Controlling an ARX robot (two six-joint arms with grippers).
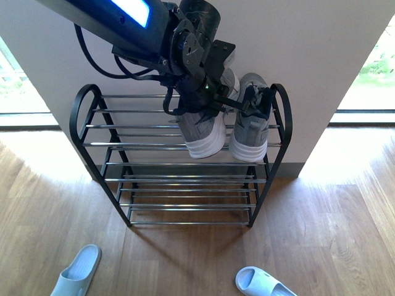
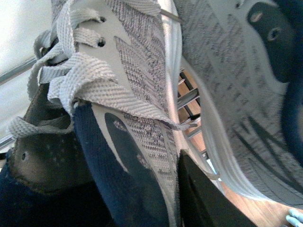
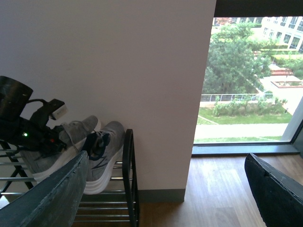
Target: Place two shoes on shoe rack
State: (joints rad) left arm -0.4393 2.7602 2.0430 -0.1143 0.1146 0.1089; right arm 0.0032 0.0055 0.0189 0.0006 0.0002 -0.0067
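Both placed: left shoe (image 1: 200, 132), right shoe (image 1: 250, 135) side by side on shoe rack (image 1: 83, 108) upper tier, right end. The left pincer (image 1: 213, 95) at left shoe's collar, probably steadying; grip not yet released. The right pincer (image 3: 165, 158) spread, empty.

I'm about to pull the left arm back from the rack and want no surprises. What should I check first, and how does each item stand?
1. Both on the top tier of the rack, left sneaker and right sneaker: ok.
2. Seated steadily: cannot tell; heels jut past the front rod.
3. Grip of left pincer released: not yet.
4. Idle right pincer open, empty, away from the rack: ok.
5. Both slippers lie on the floor, clear of the arm: ok.
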